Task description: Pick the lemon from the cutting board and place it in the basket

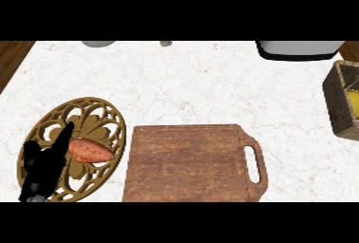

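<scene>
A white, faintly veined stone desk [189,85] fills the view, with a strip of wood floor showing past its far left corner. On it lies a brown wooden cutting board [186,163] with a slot handle on its right side — its top is bare. Just left of the board sits a round gold openwork trivet [95,114], touching or nearly touching the board's edge. At the right edge stands a woven basket [336,102], cut off by the frame. Along the far edge — a white appliance with a dark base [298,50], a grey round object [98,43] and a small grey item [165,43], all only partly visible.
</scene>
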